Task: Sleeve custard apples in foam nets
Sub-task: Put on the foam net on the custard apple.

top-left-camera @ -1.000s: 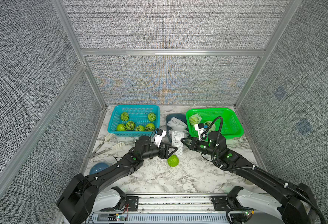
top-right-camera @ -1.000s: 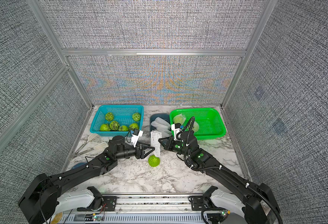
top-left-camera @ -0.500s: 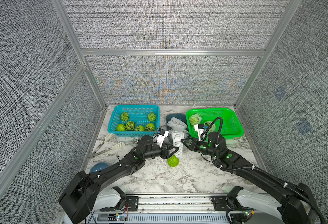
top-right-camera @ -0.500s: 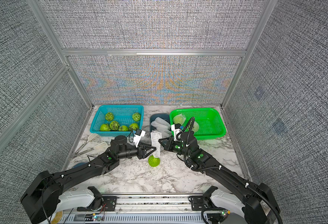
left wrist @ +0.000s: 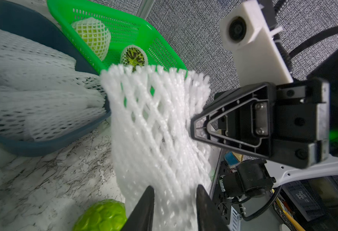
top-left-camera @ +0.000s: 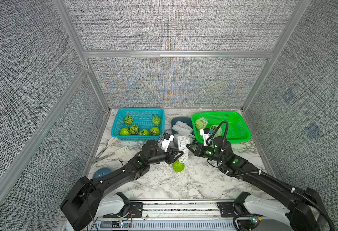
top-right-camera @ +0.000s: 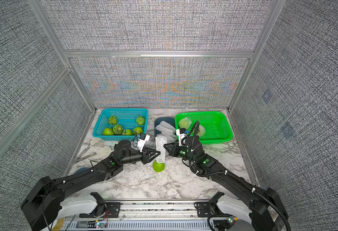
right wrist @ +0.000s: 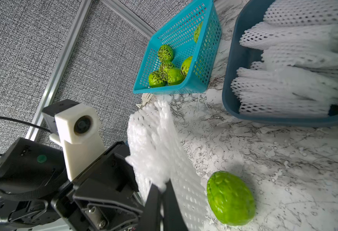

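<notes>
White diamond-mesh net (top-left-camera: 182, 149) hangs upright over bumpy green apple (top-left-camera: 178, 166); right gripper (top-left-camera: 187, 145) pinches it, left gripper (top-left-camera: 181, 153) gapes around it.

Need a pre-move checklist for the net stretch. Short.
1. Right end effector gripping the foam net: ok, jaws shut on its edge.
2. Left end effector gripping the net: cannot tell; jaws straddle the mesh, not visibly clamped.
3. Net mouth stretched wider than the fruit: not ok, the tube hangs narrow.
4. Custard apple bare on the table at the net's lower end: ok.
5. Room in the green basket: ok, only two sleeved fruits inside.
</notes>
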